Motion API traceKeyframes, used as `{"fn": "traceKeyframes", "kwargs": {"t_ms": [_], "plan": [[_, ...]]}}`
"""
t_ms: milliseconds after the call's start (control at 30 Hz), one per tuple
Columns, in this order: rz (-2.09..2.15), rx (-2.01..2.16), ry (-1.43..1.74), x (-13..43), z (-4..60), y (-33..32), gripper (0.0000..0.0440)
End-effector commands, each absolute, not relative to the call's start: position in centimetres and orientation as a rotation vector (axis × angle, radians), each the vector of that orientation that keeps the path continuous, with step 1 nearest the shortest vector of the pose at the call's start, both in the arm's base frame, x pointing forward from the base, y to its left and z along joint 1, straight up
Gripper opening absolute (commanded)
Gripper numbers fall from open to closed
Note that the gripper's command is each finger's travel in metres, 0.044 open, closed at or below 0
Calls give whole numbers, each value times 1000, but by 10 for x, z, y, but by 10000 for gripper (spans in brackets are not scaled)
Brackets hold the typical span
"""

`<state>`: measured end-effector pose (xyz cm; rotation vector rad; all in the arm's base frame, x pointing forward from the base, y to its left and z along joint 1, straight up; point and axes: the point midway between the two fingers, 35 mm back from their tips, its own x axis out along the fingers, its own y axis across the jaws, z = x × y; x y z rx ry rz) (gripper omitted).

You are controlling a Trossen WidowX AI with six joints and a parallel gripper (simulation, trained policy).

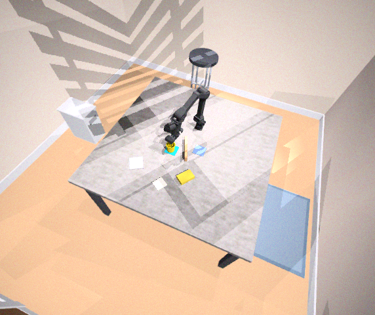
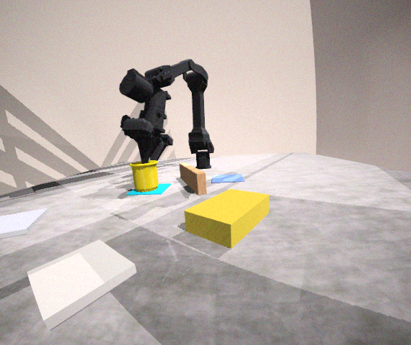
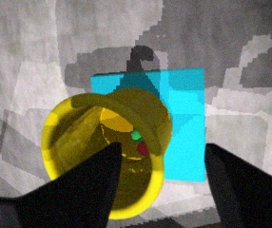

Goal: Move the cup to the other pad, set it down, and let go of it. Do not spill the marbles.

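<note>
The yellow cup point(image 1: 170, 147) point(image 2: 145, 180) point(image 3: 152, 111) stands upright on the cyan pad point(image 1: 172, 153) point(image 2: 164, 188) point(image 3: 185, 152), toward one side of it. Inside the cup, the wrist view shows a green marble point(image 3: 136, 135) and a dark red marble point(image 3: 144, 149); any others are hidden. My gripper point(image 2: 149, 161) point(image 3: 163, 150) is partly open at the cup's rim. One finger reaches into the cup and the other is outside, with a gap between it and the wall. The blue pad point(image 1: 199, 149) point(image 2: 228, 179) lies bare.
A wooden barrier point(image 1: 185, 149) point(image 2: 192, 178) stands between the two pads. A yellow block point(image 1: 185, 176) point(image 2: 228, 211) and two flat white pieces, one farther left point(image 1: 136, 163) point(image 2: 8, 224) and one nearer the front edge point(image 1: 159, 183) point(image 2: 68, 285), lie on the table.
</note>
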<state>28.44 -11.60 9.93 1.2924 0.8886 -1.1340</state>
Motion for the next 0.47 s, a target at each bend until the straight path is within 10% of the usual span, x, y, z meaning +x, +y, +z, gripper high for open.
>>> {"fn": "traceKeyframes", "kwargs": {"t_ms": [0, 433], "plan": [[-1119, 1317, 875, 280, 109, -116, 232], [-1086, 1361, 772, 273, 155, -125, 360]]}}
